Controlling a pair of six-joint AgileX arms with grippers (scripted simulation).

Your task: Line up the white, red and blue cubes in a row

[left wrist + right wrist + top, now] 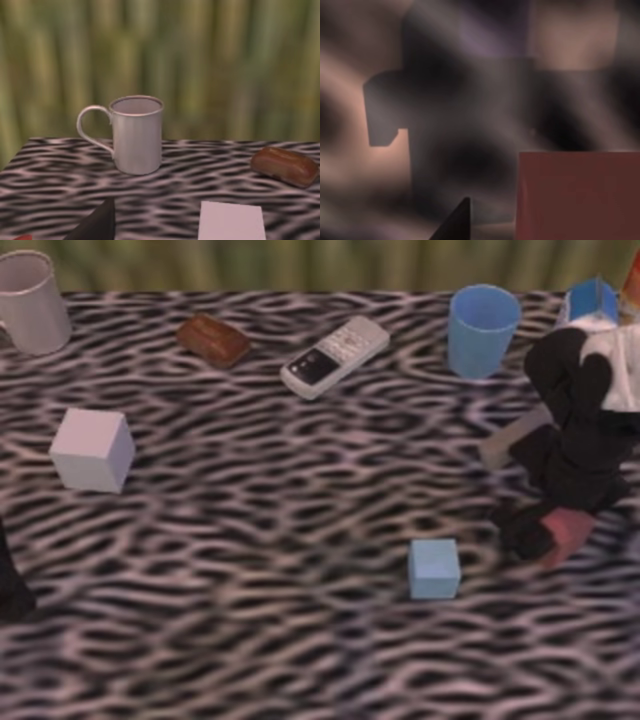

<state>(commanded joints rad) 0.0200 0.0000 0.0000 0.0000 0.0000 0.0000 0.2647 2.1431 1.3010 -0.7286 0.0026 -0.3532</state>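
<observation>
Right gripper [545, 535] low at table's right; left arm parked.

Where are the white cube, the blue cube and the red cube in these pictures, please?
white cube [90, 448]: top view, where its top meets its front.
blue cube [434, 568]: top view, top face.
red cube [577, 195]: right wrist view, its near face.

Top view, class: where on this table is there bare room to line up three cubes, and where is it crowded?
The widest free patch is the middle, bordered by the white cube, remote and blue cube. The whole front strip below the blue cube is bare too. Crowded: the back edge, and the right side, where the right gripper is at the red cube below the blue cup.
</observation>
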